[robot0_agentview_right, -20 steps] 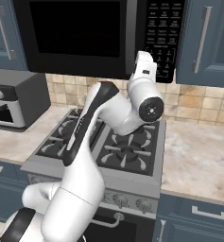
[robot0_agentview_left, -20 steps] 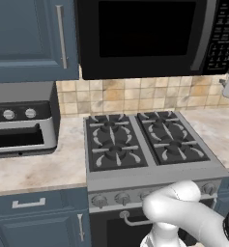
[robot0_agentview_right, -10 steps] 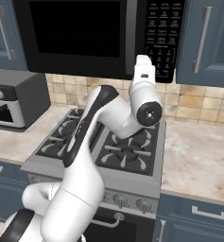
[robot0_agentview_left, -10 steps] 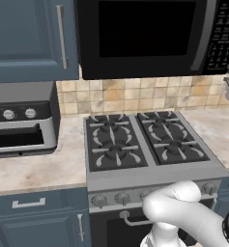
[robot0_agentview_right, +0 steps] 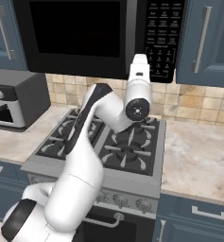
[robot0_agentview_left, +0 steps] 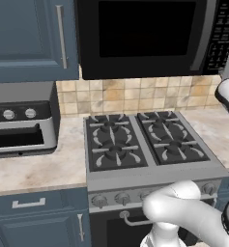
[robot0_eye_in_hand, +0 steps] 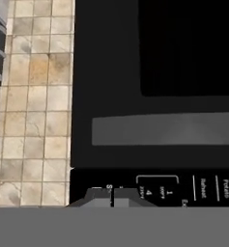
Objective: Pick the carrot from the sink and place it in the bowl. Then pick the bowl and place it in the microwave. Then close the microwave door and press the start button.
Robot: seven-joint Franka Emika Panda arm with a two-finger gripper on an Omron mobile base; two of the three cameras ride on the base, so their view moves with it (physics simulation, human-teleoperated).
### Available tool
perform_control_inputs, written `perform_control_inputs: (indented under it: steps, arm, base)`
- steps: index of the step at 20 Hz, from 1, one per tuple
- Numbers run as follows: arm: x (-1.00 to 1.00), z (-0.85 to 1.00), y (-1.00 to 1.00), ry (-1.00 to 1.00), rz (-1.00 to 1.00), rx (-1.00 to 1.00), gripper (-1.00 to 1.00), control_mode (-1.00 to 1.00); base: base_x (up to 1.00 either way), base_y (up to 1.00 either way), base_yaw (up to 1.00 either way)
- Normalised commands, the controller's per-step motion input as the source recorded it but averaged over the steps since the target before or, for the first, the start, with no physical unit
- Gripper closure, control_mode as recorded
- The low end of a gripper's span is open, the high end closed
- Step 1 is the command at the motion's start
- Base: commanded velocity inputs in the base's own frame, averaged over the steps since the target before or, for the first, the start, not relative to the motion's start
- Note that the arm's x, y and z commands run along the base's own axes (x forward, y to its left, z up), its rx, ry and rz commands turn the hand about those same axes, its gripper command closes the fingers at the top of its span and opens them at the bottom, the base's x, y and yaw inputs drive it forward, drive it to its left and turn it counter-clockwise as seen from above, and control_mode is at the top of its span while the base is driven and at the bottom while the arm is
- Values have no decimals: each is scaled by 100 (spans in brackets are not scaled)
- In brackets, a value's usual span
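- Step in hand, as judged: pressing the start button; the microwave door (robot0_agentview_left: 146, 36) already sits flush with the microwave (robot0_agentview_right: 108, 38).
- End effector (robot0_eye_in_hand: 112, 195): clenched, fingertips together and grasping nothing, poised just before the button panel (robot0_agentview_right: 163, 35) at the microwave's right side.
- Technique: push straight in with the joined tips as one blunt point, squarely, with no sideways drag that might catch a neighbouring key.
- Target: the hand view shows keys marked 1 and 4 and word labels; the start key itself is too blurred to pick out, probably lower on the panel.
- Edges: right of the panel, a blue cabinet (robot0_agentview_right: 205, 40) with a steel handle; left, the door's grey handle bar (robot0_eye_in_hand: 164, 130).
- Open room: free space above the stove (robot0_agentview_left: 147, 144) and the worktop (robot0_agentview_right: 198, 151) for drawing straight back.
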Motion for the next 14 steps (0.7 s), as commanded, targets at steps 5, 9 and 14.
perform_control_inputs:
  steps: [5,9,14]
  arm:
    - [42,0,-6,0,-3,0,100,-100]
    - [39,0,-9,0,0,0,100,-100]
    - [24,0,-21,0,0,0,100,-100]
  base:
    - [0,0,0]
    - [0,0,0]
    - [0,0,0]
